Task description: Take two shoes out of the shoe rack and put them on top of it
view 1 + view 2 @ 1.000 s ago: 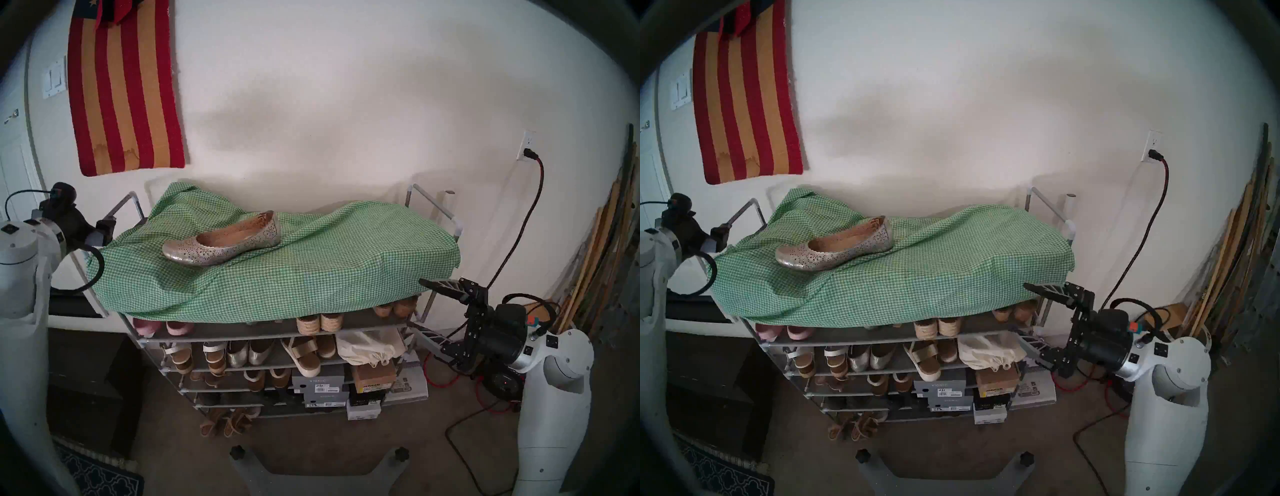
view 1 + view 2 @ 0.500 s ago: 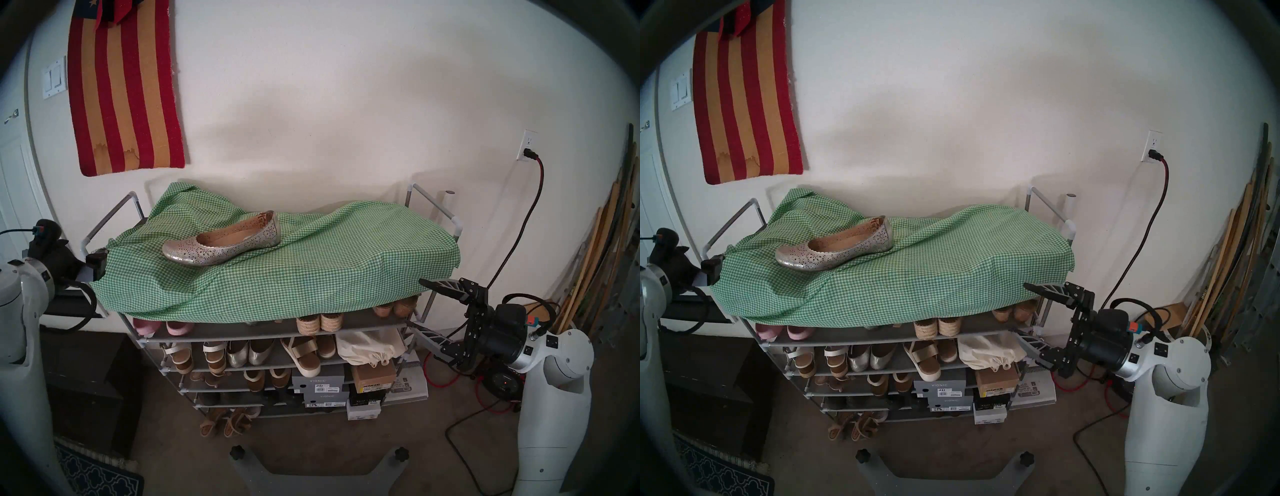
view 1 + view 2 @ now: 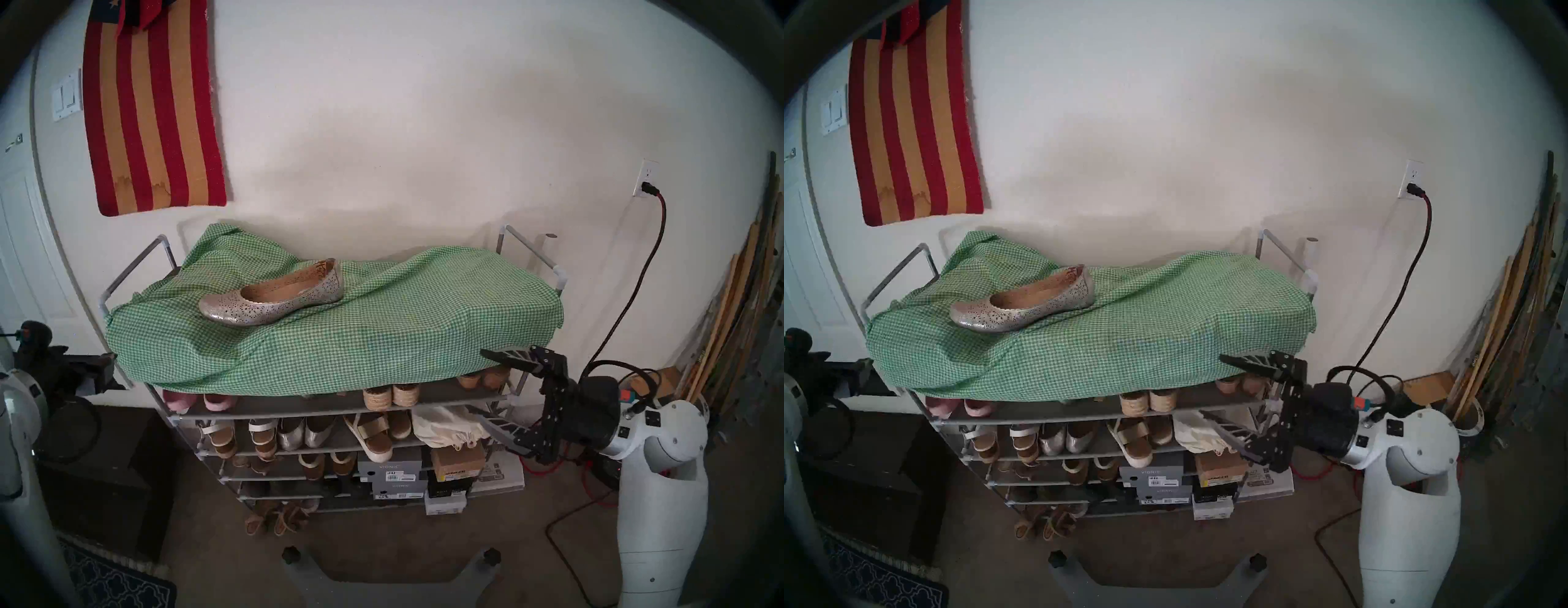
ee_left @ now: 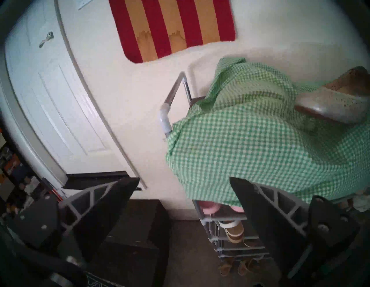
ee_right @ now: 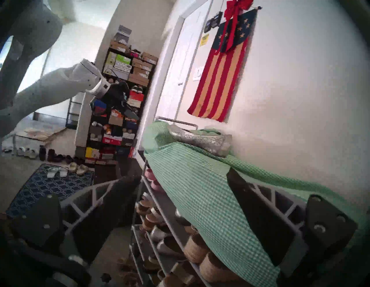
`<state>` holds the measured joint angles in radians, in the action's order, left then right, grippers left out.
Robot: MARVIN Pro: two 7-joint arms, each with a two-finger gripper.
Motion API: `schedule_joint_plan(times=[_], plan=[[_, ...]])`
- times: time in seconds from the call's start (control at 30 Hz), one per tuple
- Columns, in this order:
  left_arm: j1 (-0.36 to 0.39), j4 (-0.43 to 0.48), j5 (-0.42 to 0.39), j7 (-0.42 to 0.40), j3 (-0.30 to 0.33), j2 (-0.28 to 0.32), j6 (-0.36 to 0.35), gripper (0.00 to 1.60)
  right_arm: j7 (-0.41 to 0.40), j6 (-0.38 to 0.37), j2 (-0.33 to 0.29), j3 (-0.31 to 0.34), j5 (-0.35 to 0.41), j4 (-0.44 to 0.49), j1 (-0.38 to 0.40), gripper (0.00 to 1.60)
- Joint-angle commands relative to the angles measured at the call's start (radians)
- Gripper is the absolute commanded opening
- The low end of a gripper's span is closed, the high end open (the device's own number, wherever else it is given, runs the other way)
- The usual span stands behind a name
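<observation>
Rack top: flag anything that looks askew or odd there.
The green gingham cloth lies rumpled and crooked over the shoe rack, bunched at the back left and drooping over the front edge. One perforated silver flat sits alone on it, angled; its mate is not on top.

A lived-in home entryway or hallway is shown. A multi-tier shoe rack [image 3: 513, 399] filled with sandals and shoe boxes is set against a cream wall, where a striped flag [image 3: 152, 114] is hung beside a light switch [image 3: 65, 95] and a white panelled door [image 4: 50, 96]. Carpet, a patterned blue rug [image 5: 50, 186] and a tall shelf stacked with shoe boxes [image 5: 122, 96] are seen nearby.
</observation>
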<state>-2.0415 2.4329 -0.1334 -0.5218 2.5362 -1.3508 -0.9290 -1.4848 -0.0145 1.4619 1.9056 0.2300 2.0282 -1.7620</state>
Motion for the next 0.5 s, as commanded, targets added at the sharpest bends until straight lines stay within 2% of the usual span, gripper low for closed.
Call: schedule_joint_plan(times=[0.0, 0.2, 0.47], plan=[[-0.097, 0.011, -0.028, -0.056, 0.056, -0.091, 0.067, 1.6, 0.001, -0.004, -0.002, -0.156, -0.017, 0.003, -0.067, 1.6], [-0.138, 0.011, -0.052, -0.114, 0.099, -0.14, 0.151, 1.6, 0.001, 0.006, -0.056, -0.244, -0.049, -0.011, -0.096, 1.6], [-0.187, 0.011, -0.089, -0.204, 0.154, -0.213, 0.301, 1.6, 0.001, 0.04, -0.156, -0.35, -0.09, -0.054, -0.11, 1.6]])
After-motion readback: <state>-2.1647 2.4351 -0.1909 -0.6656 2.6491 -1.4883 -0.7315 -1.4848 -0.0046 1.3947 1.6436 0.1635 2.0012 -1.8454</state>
